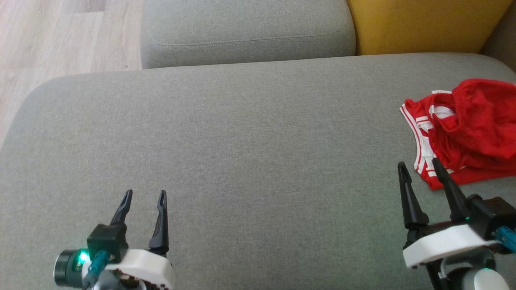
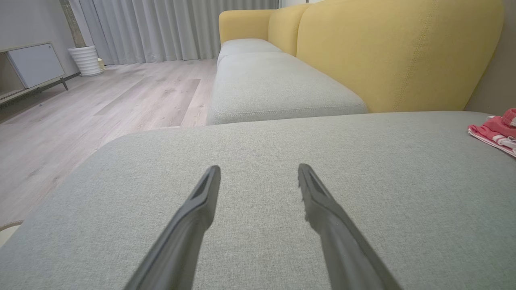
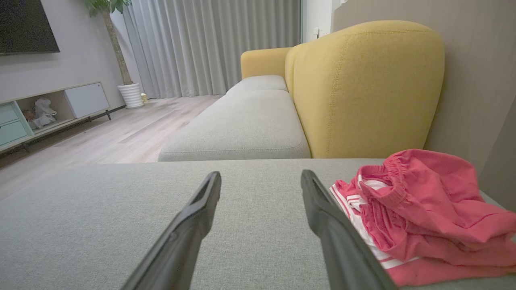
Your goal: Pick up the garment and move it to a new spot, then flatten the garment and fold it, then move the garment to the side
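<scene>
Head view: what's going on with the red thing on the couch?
Nothing is held. The red garment lies crumpled at the right end of the grey sofa cushion. Both grippers are open: the right gripper sits just beside the garment's near edge, and the left gripper hovers over bare cushion well away. Pickup not yet begun.

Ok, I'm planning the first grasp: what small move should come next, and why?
Probably swing the right gripper a little to its right, over the red garment. It is open and empty, just beside the crumpled heap on the grey cushion; the left gripper sits far off.
</scene>
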Controlling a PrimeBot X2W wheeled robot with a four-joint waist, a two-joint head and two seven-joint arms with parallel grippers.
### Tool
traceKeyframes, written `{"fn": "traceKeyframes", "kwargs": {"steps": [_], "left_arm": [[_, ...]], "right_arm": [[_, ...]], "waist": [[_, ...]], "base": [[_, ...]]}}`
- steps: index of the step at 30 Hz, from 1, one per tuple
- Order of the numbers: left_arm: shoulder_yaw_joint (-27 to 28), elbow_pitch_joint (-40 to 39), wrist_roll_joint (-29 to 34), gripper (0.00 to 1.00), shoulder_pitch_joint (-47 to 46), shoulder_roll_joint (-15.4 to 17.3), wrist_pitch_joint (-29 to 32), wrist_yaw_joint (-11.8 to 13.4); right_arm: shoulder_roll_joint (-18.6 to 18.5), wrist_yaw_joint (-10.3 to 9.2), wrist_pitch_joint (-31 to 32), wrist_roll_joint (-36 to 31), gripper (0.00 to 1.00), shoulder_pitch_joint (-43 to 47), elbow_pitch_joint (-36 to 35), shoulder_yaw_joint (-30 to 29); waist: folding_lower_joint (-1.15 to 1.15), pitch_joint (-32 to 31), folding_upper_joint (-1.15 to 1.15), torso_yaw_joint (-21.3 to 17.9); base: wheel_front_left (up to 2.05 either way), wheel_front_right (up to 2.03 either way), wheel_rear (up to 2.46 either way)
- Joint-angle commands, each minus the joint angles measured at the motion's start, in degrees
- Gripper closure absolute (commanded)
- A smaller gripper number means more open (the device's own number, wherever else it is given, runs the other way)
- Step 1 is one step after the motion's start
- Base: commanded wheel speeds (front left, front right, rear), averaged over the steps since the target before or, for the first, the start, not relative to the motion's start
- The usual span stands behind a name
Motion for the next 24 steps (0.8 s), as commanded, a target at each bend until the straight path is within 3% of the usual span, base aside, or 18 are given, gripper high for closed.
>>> {"fn": "traceKeyframes", "kwargs": {"steps": [1, 24], "left_arm": [[1.7, -2.0, -0.2, 0.0, -2.0, 1.2, 0.1, 0.4], [1.1, -1.4, -0.9, 0.0, -2.9, 1.5, -0.2, 0.9]], "right_arm": [[-0.2, 0.37, 0.1, -0.3, 0.0, -0.9, -2.5, 1.1], [-0.2, 0.37, 0.4, -0.2, 0.0, -0.6, -3.2, 0.6]], "waist": [[0.0, 0.0, 0.0, 0.0], [0.0, 0.4, 0.0, 0.4]], "base": [[0.0, 0.0, 0.0], [0.0, 0.0, 0.0]]}}
